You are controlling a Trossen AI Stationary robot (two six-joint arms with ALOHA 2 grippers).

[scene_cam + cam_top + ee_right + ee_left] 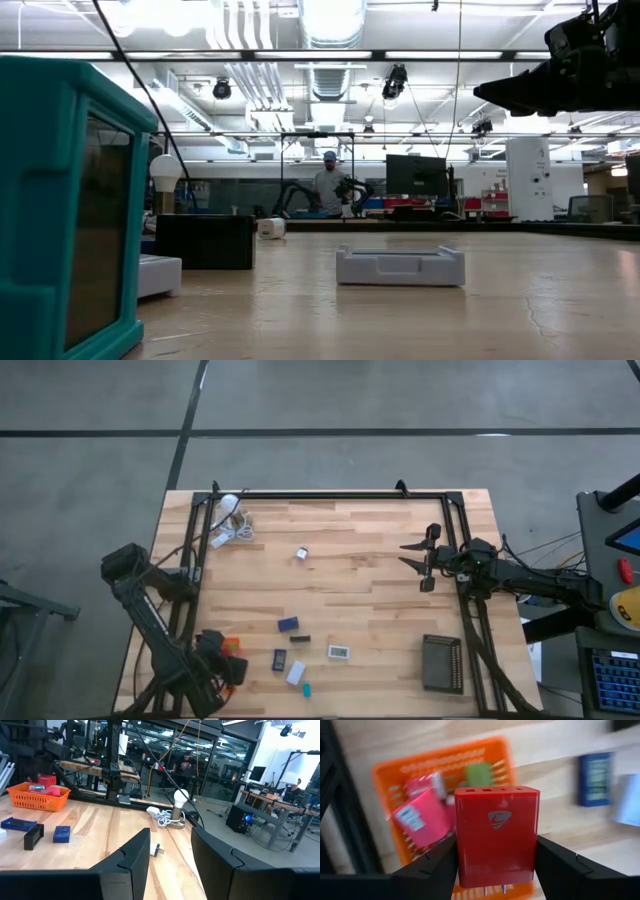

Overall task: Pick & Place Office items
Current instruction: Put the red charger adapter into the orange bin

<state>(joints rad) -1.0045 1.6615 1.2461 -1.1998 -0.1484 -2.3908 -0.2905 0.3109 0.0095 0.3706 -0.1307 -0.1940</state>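
My left gripper (222, 665) is at the table's near left corner, over the orange tray (390, 775). It is shut on a red block with a logo (496, 835). The tray holds pink pieces (417, 817) and a green one (479, 772). My right gripper (408, 556) is open and empty above the table's right side. Several small items lie flat on the near middle of the table: a navy piece (288, 624), a black one (300, 638), a second navy one (279, 659), white ones (339, 651), and a teal one (307, 688). A white plug piece (301, 553) lies mid-table. My left gripper pinches the red block's two narrow side faces (462, 855) between its two fingers (435, 865). The logo face is toward the wrist camera and two metal prongs (485, 891) show at the end nearest the wrist. The block is held over the orange tray.
A black ribbed tray (441, 662) sits at the near right. A white bulb with a coiled cord (232, 520) lies at the far left. A dark frame (330, 495) runs along the table's far and side edges. A person (328, 185) stands far behind the table.
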